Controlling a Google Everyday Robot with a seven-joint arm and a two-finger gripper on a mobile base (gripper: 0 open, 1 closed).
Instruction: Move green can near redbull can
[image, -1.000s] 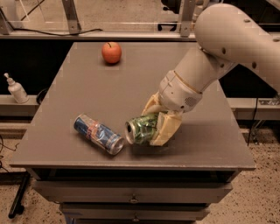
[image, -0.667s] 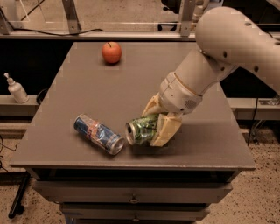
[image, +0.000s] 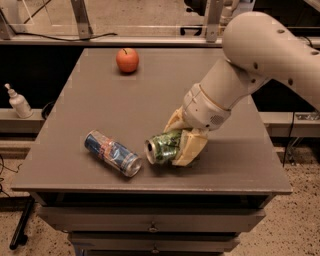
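Nothing has visibly shifted over the last second: the gripper (image: 175, 144) sits at the same spot low over the front part of the table (image: 105, 105), and both cans lie where they lay. Its two pale, cream-coloured fingers (image: 191, 148) are loosening around the green can (image: 162, 146), one above the body and one below it. The short, stout can lies on its side with its round silver end facing away from the gripper, towards the redbull can (image: 112, 153). That slim blue-and-silver cylinder also lies on its side, just beyond the green can's silver end, with a narrow gap between the two; it slants, its silver top nearest the gripper. The arm's smooth, rounded white shell (image: 260, 55) rises up and back from the wrist. Far beyond the gripper, near the back edge of the matte grey-brown tabletop, stands a round red apple (image: 127, 60). Off the table, well past the redbull can, a white pump bottle (image: 19, 102) stands on a ledge.
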